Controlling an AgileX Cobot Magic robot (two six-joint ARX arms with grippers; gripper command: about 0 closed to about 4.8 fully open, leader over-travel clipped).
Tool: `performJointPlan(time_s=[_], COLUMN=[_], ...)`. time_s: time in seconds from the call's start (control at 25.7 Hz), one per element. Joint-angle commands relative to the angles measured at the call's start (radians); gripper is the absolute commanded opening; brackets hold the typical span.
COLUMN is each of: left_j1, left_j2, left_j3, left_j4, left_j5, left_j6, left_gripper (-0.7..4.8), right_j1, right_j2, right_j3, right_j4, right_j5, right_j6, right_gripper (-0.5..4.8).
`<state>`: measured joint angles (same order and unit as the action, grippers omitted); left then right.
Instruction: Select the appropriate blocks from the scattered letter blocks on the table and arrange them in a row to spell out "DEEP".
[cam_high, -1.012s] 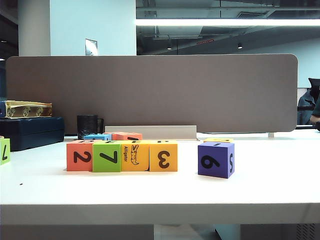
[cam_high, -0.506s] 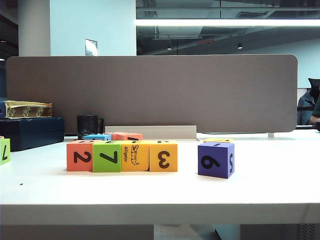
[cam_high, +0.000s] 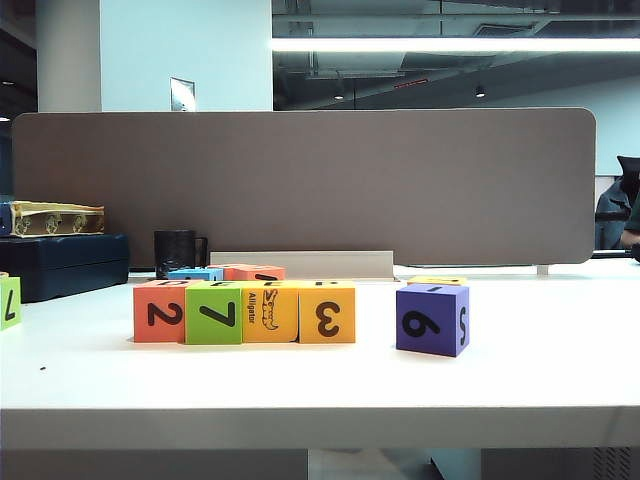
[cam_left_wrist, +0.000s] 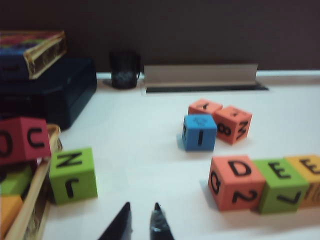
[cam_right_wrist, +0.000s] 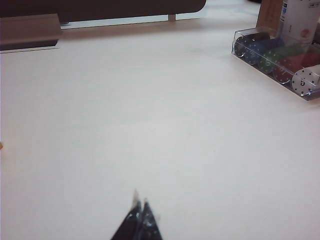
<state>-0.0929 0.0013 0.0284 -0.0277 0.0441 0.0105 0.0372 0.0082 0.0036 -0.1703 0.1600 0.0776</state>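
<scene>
Four blocks stand touching in a row on the white table (cam_high: 320, 385): red-orange "2" (cam_high: 159, 312), green "7" (cam_high: 213, 314), yellow-orange alligator (cam_high: 269, 312), yellow-orange "3" (cam_high: 327, 313). In the left wrist view their tops read D (cam_left_wrist: 235, 182), E (cam_left_wrist: 282, 182) and E (cam_left_wrist: 310, 175); the fourth is out of that view. A purple "6" block (cam_high: 431, 320) stands apart to the right. My left gripper (cam_left_wrist: 142, 205) hovers over bare table short of the row, slightly open and empty. My right gripper (cam_right_wrist: 140, 197) is shut over bare table. Neither shows in the exterior view.
A blue block (cam_left_wrist: 200, 132) and two orange blocks (cam_left_wrist: 232, 124) lie behind the row. A green block (cam_left_wrist: 73, 174) sits beside a wooden box (cam_left_wrist: 30, 210) holding more blocks. A dark case (cam_high: 60, 262), a black mug (cam_high: 177, 252) and a clear chip box (cam_right_wrist: 280, 62) stand nearby.
</scene>
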Motion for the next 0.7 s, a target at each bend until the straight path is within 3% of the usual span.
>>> performJointPlan(time_s=[0.04, 0.27, 0.47, 0.7], left_j1=[0.013, 0.058, 0.07, 0.07], left_j2=[0.009, 0.116, 0.117, 0.045], left_j3=[0.001, 0.007, 0.009, 0.006], left_j4=[-0.046, 0.029, 0.028, -0.1], left_j5=[0.026, 0.119, 0.134, 0.131], left_j6=[-0.008, -0.029, -0.027, -0.018], left_gripper=[0.49, 0.49, 0.49, 0.49], right_j1=[0.0, 0.001, 0.001, 0.0], right_j2=[-0.011, -0.011, -0.011, -0.011], right_j3=[-0.002, -0.002, -0.002, -0.002], right_j4=[0.006, 0.006, 0.006, 0.006], right_j5=[-0.002, -0.002, -0.002, -0.002], right_j6=[0.001, 0.001, 0.001, 0.001], right_gripper=[-0.01, -0.01, -0.01, -0.01])
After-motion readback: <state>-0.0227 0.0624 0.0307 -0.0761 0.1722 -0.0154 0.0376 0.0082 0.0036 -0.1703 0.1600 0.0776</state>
